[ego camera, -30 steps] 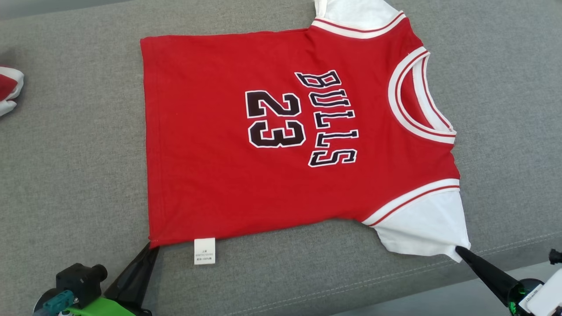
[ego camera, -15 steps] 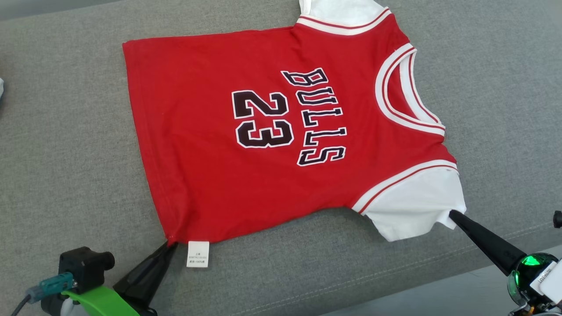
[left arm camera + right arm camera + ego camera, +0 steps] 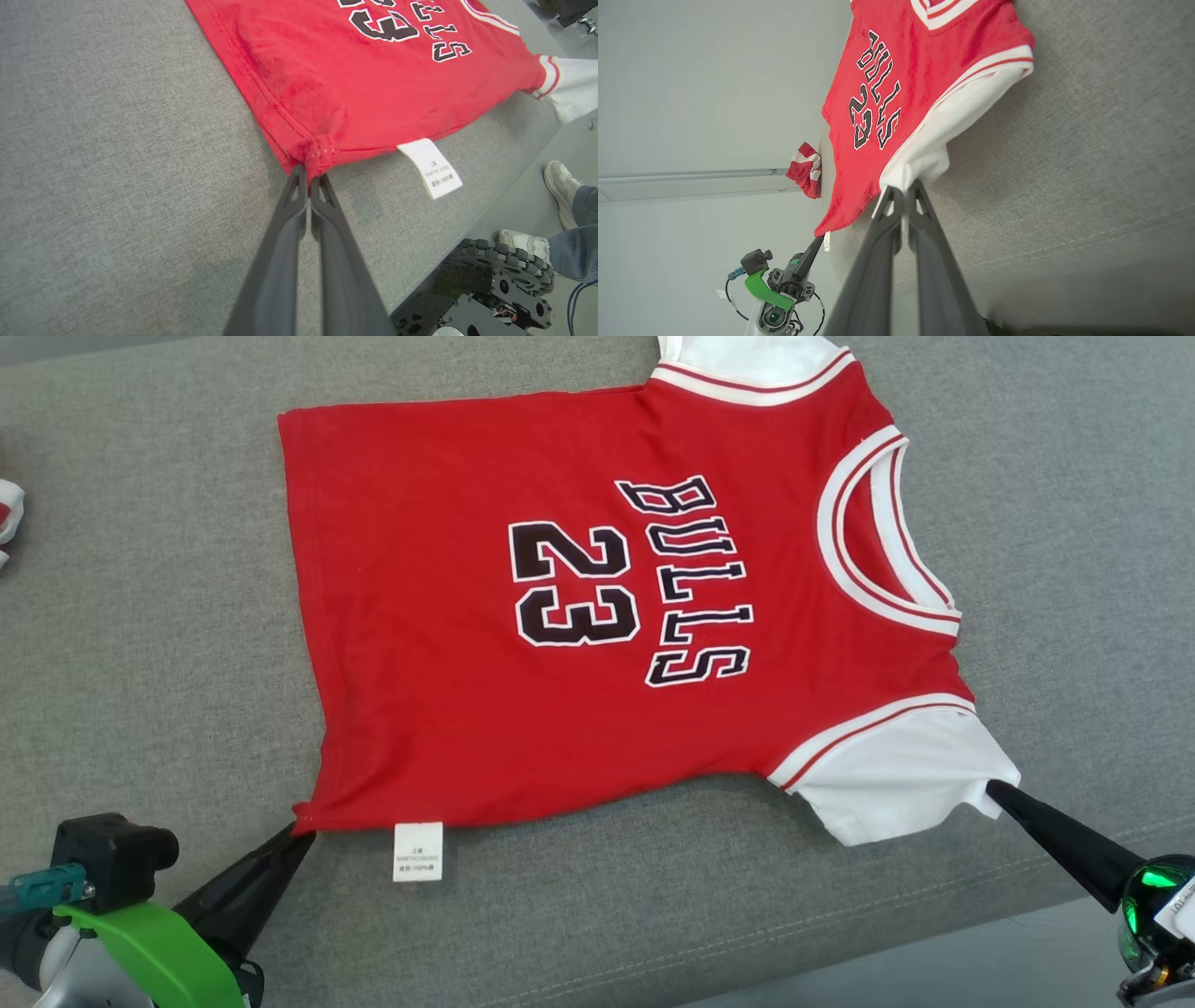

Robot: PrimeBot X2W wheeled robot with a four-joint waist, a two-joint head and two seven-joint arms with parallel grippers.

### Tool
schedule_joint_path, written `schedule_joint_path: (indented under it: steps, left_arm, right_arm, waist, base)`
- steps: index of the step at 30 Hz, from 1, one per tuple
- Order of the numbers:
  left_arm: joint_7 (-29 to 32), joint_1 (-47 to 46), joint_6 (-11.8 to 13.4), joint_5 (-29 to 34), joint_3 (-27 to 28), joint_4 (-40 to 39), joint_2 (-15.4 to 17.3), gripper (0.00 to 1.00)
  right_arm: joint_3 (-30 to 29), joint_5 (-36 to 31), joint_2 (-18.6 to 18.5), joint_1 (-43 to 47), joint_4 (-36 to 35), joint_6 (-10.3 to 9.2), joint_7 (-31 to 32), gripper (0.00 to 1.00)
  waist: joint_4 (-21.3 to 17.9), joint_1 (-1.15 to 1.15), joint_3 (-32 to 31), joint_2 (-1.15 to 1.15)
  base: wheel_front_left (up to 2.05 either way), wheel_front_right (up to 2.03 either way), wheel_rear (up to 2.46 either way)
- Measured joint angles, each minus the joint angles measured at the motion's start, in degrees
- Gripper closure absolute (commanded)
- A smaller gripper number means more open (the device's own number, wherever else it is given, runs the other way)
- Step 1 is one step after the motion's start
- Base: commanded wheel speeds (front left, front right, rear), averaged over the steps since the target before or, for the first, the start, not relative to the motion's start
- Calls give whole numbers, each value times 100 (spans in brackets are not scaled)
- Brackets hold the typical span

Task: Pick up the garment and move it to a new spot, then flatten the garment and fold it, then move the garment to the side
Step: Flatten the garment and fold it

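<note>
On the grey cushion (image 3: pixel 140 691) the red shirt (image 3: pixel 448 709) lies spread face up, the left gripper (image 3: pixel 301 831) pinching its hem corner and the right gripper (image 3: pixel 995 791) its white sleeve tip, so both should pull evenly apart, low, to smooth it.

jersey (image 3: pixel 420 663) soft matt cloth; cushion (image 3: pixel 149 644) rough woven fabric

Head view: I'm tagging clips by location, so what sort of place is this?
Probably an indoor robot test space: a Bulls jersey lies on a grey upholstered cushion, beside smooth grey floor where a person's white sneaker stands.
</note>
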Motion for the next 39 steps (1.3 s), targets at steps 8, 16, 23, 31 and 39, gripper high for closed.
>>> schedule_joint_path:
  steps: [8,16,23,31,39]
  left_arm:
    - [450,0,16,-141,-9,-291,247,100]
    - [1077,-353,7,-318,-2,-597,671,100]
    - [1642,-888,-16,-626,37,-791,882,100]
    - [2064,-1594,-16,-943,104,-770,901,100]
    - [2409,-2207,-15,-1099,83,-534,879,100]
  right_arm:
    - [-119,24,-142,-192,-165,-62,89,100]
    - [-208,22,-419,-489,-216,-260,259,100]
    - [-156,20,-575,-1022,-305,-463,491,100]
    - [-129,-24,-591,-1682,-218,-610,577,100]
    - [-16,-103,-495,-2198,13,-702,609,100]
  waist:
    - [-18,0,148,0]
    - [-2,0,368,0]
    - [12,0,619,0]
    - [11,0,948,0]
    - [31,0,1173,0]
  base:
    - [0,0,0]
    - [0,0,0]
    - [0,0,0]
    - [0,0,0]
    - [0,0,0]
